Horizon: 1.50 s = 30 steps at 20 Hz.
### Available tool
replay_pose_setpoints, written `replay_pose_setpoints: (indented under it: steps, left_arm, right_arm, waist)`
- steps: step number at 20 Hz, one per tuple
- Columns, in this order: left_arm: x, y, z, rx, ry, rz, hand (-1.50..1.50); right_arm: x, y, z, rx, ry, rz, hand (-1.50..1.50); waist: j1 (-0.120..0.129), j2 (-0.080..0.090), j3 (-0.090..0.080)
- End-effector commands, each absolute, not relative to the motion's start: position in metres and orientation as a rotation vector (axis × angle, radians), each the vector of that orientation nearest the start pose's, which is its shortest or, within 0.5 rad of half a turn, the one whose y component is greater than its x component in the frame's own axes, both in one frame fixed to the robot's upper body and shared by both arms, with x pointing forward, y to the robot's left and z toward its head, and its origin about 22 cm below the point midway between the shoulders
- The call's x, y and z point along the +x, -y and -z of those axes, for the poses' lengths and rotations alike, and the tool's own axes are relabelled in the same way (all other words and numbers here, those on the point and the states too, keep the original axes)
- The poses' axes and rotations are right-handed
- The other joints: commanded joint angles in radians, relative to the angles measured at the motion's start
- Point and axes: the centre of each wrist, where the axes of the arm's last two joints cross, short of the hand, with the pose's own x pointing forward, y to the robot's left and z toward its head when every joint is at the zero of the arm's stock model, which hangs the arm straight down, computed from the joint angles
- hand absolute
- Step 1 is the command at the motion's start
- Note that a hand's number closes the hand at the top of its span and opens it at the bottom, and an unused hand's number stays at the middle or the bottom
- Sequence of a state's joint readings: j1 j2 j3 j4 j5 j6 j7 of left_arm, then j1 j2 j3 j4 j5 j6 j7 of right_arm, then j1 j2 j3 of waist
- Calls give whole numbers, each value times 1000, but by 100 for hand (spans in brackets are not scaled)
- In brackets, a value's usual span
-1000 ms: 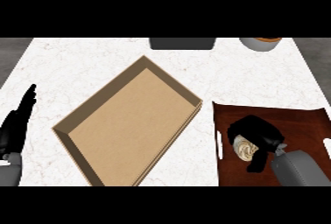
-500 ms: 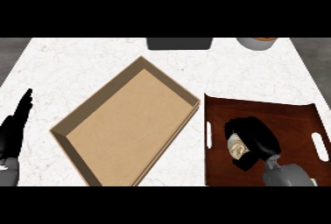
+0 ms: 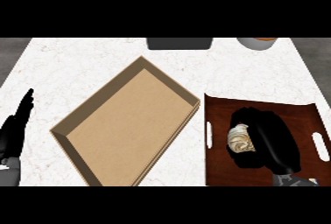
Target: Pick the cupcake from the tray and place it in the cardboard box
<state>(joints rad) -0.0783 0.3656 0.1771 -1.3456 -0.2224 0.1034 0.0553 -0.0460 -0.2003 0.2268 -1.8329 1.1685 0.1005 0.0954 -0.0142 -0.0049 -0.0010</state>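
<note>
- My right robot hand (image 3: 268,142) is above the tray (image 3: 220,168), fingers curled round the cupcake (image 3: 239,139) from its right side. The frosting peeks out on the left.
- Cupcake's already lifted as far as I can tell, it is held above the tray.
- Best bet, I reckon: keep going straight up first, so it clears the tray rim and the box (image 3: 126,124) wall.
- Then swing left and lower it over the bare cardboard floor, keeping it upright.
- Left robot hand (image 3: 16,127) rests open at the worktop (image 3: 77,61) edge, fingers straight.
</note>
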Motion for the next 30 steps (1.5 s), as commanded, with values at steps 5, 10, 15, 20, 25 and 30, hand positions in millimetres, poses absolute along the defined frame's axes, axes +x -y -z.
replay_pose_setpoints:
  steps: [5,10,15,20,25,30]
  left_arm:
    - [254,-358,-9,646,1360,207,0]
    - [265,-358,-18,661,1373,229,0]
    - [269,-356,-22,639,1366,246,0]
    - [265,-343,-18,626,1368,219,0]
    - [262,-339,-11,626,1373,211,0]
    - [280,-335,-9,628,1397,243,0]
  right_arm:
    - [220,149,-144,-980,1815,-1118,150]
    - [227,117,-153,-794,1859,-1095,150]
    - [252,66,-176,-702,1845,-983,150]
    - [285,39,-164,-633,1820,-883,150]
    - [309,4,-168,-588,1740,-861,150]
    - [350,-15,-167,-587,1748,-832,150]
  waist:
    - [19,3,0]
    - [19,5,1]
    - [36,7,0]
    - [40,8,1]
    - [46,8,0]
    - [69,18,0]
